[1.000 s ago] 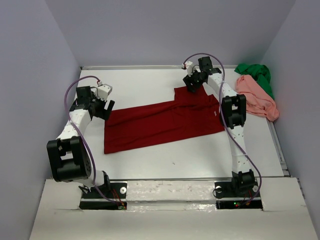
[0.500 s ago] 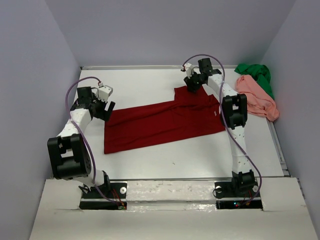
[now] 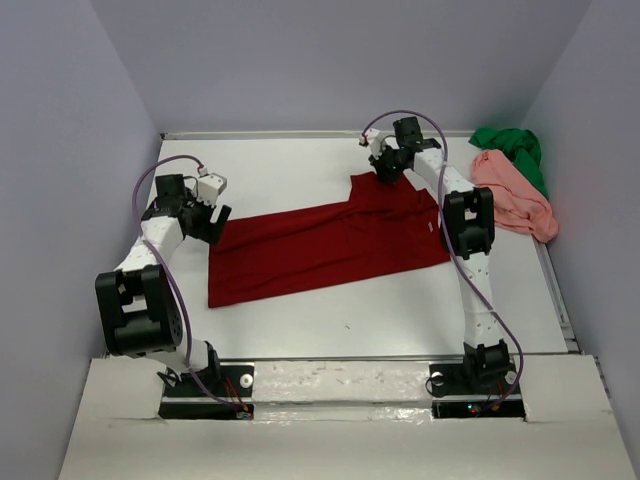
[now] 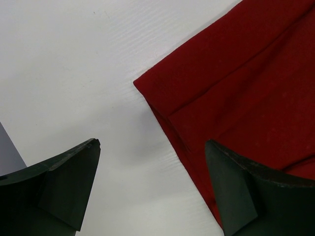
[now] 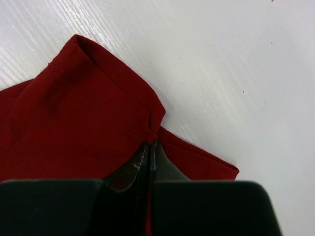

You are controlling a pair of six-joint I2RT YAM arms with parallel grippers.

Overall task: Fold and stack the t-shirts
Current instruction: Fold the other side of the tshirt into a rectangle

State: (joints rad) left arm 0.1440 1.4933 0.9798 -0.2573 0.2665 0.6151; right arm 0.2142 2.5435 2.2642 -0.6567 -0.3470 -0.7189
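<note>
The red shirt (image 3: 330, 245) lies flat mid-worktop (image 3: 290, 165). The pink shirt (image 3: 512, 195) and green shirt (image 3: 515, 148) sit crumpled far right, so nothing is stacked yet. The right gripper (image 3: 385, 172) reaches far, jaws pinched on the red shirt's far edge. The left gripper (image 3: 215, 218) hovers over its left corner, jaws wide.

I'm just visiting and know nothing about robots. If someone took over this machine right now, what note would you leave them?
Left gripper: open, at the left corner of the dark red t-shirt, holding nothing.
Right gripper: shut on that shirt's far edge.
The shirt lies spread on the table; the salmon pink t-shirt and bright green t-shirt lie crumpled at far right.
Done: nothing stacked.
To do: fold the shirts, stack them.
</note>
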